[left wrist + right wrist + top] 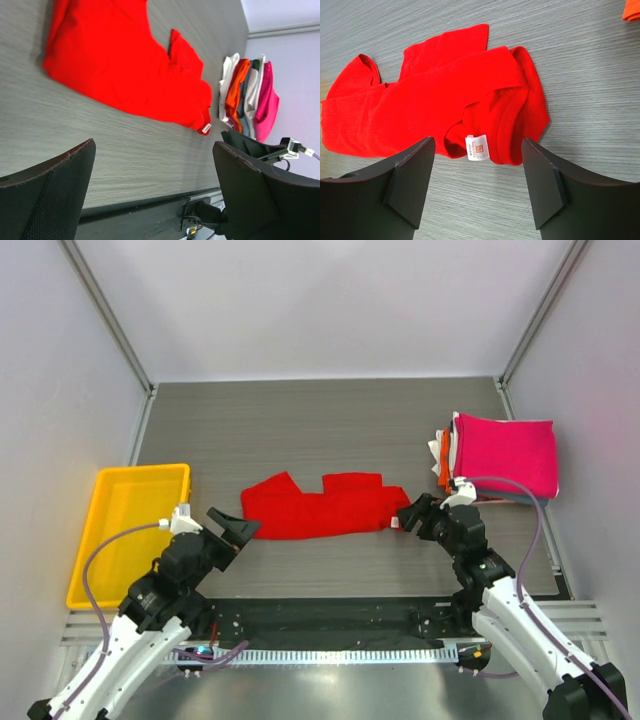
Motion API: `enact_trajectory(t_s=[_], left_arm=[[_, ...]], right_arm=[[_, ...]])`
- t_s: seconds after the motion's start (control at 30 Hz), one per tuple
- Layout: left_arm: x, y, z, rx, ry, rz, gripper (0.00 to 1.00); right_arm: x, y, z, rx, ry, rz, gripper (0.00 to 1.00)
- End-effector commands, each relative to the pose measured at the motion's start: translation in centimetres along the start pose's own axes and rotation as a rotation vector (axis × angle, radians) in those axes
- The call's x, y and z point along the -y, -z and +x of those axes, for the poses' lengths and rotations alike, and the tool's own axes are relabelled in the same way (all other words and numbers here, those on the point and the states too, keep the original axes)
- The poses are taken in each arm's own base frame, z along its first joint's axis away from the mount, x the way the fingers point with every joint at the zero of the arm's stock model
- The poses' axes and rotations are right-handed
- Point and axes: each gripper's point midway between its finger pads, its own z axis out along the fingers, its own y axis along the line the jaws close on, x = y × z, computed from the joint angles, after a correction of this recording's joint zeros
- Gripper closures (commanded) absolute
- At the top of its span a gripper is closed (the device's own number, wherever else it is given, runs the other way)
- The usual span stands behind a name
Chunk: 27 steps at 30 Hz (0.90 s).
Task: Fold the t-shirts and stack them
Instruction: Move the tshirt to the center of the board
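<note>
Red t-shirt lies between spread left fingers and right fingers.

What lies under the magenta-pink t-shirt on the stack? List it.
Under the magenta-pink t-shirt, only edges show: white t-shirt, orange t-shirt, grey-blue t-shirt. Their bodies are covered; the count is unclear.
</note>
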Motion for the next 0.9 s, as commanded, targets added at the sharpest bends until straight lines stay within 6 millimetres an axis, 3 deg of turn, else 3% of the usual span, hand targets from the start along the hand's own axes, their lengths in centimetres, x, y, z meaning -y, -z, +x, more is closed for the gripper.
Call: enact_trajectory(t_s=[0.0,0.1,0.13,0.17,0.2,0.23,0.3,0.33,0.4,0.47,0.5,0.6,0.8,0.87], left_arm=[[2.3,-0.6,-0.8,0.025,-0.049,0.058,0.00],[3.3,-2.3,-0.3,-0.004,-0.104,0.063,0.00],[2.3,-3.7,0.5,-0.042,-0.135,-0.002,0.00],[3.5,-4.0,0.0,-0.032,-0.149,0.010,0.00],[3.3,-4.6,0.1,-0.041,-0.208,-0.015,0.00],[2.3,-5.7,0.2,-0.053,-0.247,-0.082,0.00],[3.0,-6.4,-0.7,-0.044,-0.346,-0.114,0.00],[1.9,-7.2,-0.9,-0.047,-0.393,-0.186,0.00],[2.6,-7.5,-1.9,-0.031,-0.456,-0.218,0.00],[1.4,-7.9,-2.3,-0.035,-0.504,-0.309,0.00],[2.1,-8.0,-2.7,-0.030,-0.519,-0.312,0.00],[1.4,-8.0,-3.1,-0.046,-0.602,-0.358,0.00],[0.7,-7.9,-3.5,-0.004,-0.653,-0.324,0.00],[-0.6,-8.1,-3.5,0.015,-0.684,-0.322,0.00]], right_arm=[[-0.8,0.0,-1.2,0.052,0.002,-0.030,0.22],[-0.8,0.1,-1.4,0.063,0.002,-0.030,0.18],[-0.8,0.1,-1.5,0.070,0.003,-0.031,0.16],[-0.7,0.2,-1.6,0.075,0.002,-0.029,0.12],[-0.5,0.2,-1.8,0.086,0.000,-0.018,0.00],[-0.6,0.3,-2.0,0.099,-0.001,-0.017,0.00],[-0.4,0.4,-2.1,0.108,-0.003,-0.009,0.00],[-0.3,0.4,-2.2,0.111,-0.005,-0.007,0.00],[-0.3,0.4,-2.2,0.112,-0.008,-0.003,0.00],[0.2,0.2,-2.3,0.118,-0.031,0.031,0.00],[0.7,0.2,-2.6,0.130,-0.057,0.065,0.00],[2.7,0.4,-3.3,0.179,-0.142,0.186,0.00],[0.4,1.0,-3.5,0.164,-0.045,0.052,0.00],[-0.5,1.1,-3.3,0.166,-0.023,-0.011,0.00]])
